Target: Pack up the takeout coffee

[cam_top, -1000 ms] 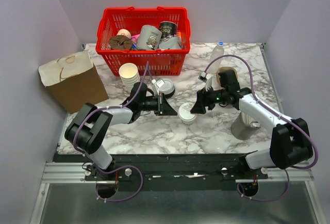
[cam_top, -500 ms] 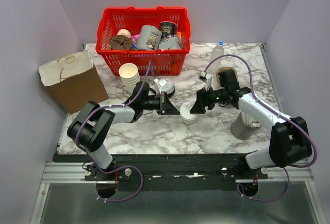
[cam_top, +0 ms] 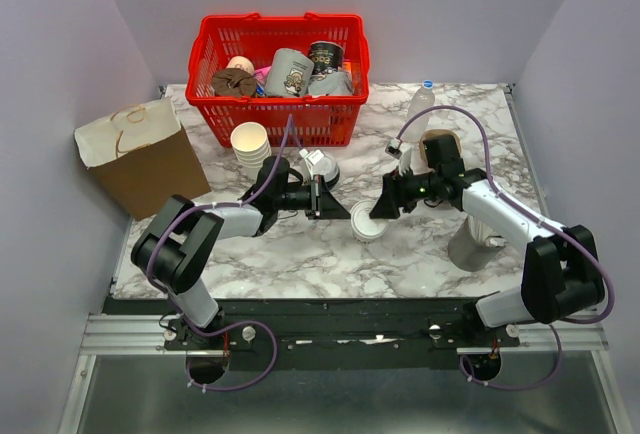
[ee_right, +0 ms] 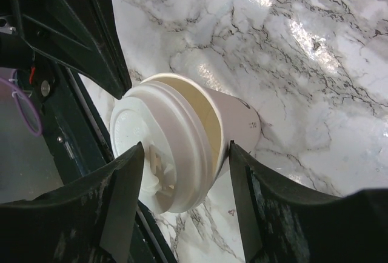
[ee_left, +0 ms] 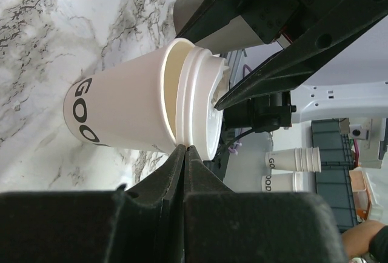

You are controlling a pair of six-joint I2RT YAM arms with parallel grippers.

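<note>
The takeout coffee (cam_top: 366, 224), a cream-white paper cup with dark lettering, stands mid-table with its white lid sitting askew on the rim. In the left wrist view the cup (ee_left: 121, 117) and lid (ee_left: 197, 102) are just past my left gripper (ee_left: 185, 148), which is shut and empty, its tips at the lid's edge. In the top view the left gripper (cam_top: 345, 214) is left of the cup. My right gripper (cam_top: 378, 212) is open and straddles the lid (ee_right: 148, 148) and the cup (ee_right: 239, 120). One finger of the right gripper (ee_right: 185, 148) lies over the lid top, the other against the cup wall.
A red basket (cam_top: 275, 122) with grey mugs and other items stands at the back. A stack of nested paper cups (cam_top: 250, 142) and a pile of lids (cam_top: 322, 166) are before it. A brown bag (cam_top: 140, 159) is at left, a bottle (cam_top: 422, 102) at back right, a grey holder (cam_top: 470, 249) at right.
My left gripper has moved right, up to the cup's lid. The cup has shifted slightly right. The right gripper has stayed at the cup.
</note>
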